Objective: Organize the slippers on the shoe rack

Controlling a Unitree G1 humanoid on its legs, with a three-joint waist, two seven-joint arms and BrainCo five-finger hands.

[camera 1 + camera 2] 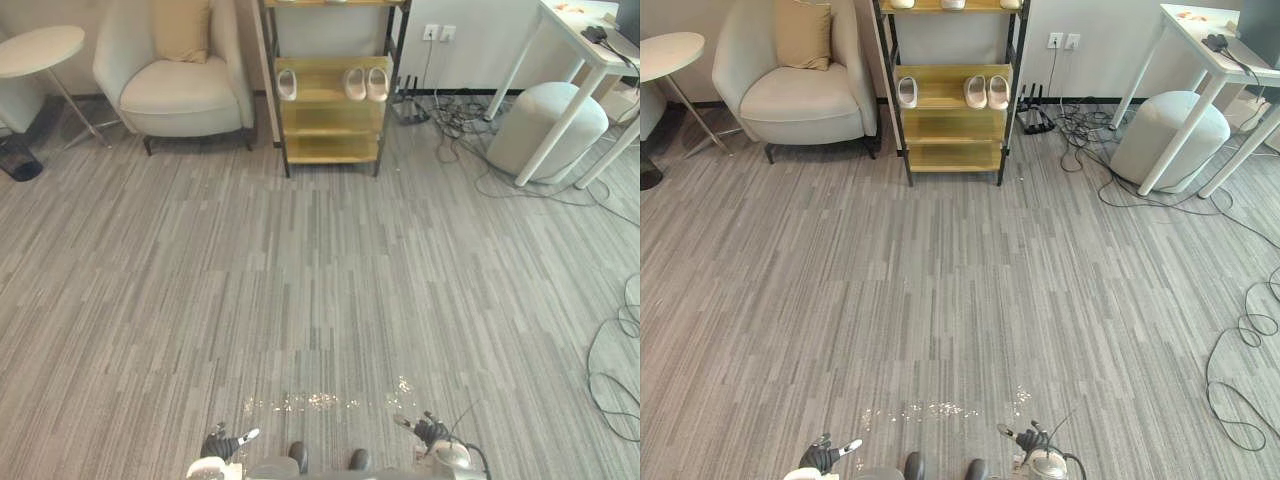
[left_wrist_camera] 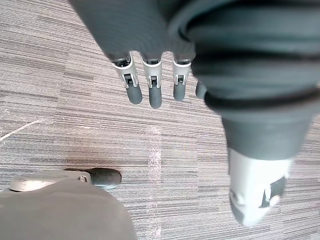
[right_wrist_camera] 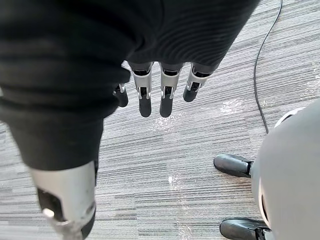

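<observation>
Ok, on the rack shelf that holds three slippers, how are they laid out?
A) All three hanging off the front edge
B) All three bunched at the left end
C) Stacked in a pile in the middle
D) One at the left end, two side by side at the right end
D: on that shelf of the shoe rack, one slipper lies at the left end and a pair of slippers lies side by side at the right end, with bare shelf between them.

Bare carpet floor [image 1: 320, 300] lies open all the way to the shoe rack [image 1: 330, 148]. The armchair [image 1: 180, 90] crowds the rack's left side. Tangled cables [image 1: 455, 118], a round pouf [image 1: 545, 125] and the white desk [image 1: 580, 40] hem in its right. On one shelf a gap lies between the single slipper [image 1: 287, 84] and the pair [image 1: 366, 83]. Another cable [image 1: 605, 370] loops over the floor far right.
</observation>
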